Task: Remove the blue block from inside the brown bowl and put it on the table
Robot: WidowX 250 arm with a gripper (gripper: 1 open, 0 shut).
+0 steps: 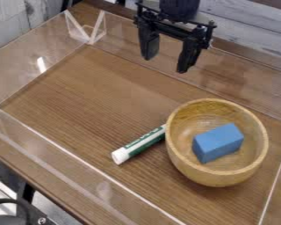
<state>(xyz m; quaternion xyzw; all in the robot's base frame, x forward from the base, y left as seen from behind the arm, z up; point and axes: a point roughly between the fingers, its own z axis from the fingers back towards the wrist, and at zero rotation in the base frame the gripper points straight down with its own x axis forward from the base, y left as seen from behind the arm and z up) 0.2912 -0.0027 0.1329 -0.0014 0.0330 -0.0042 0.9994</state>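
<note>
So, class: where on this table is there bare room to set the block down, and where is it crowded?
The widest bare patch of table lies left of the marker and bowl, out to the clear walls. Another runs between the open hand and the bowl. The near right is crowded: marker beside the bowl, block inside it.

You have 1 blue block [218, 141] here, and it sits in 1 brown bowl [188, 163]. You also have 1 white-and-green marker [140, 144] lying on the desk [84, 101], which makes 3 loose things in all. Over them you have 1 claw [170, 54], showing 2 dark fingers [147, 39]. The desk itself counts as 1, edged by clear acrylic walls [38, 44].
</note>
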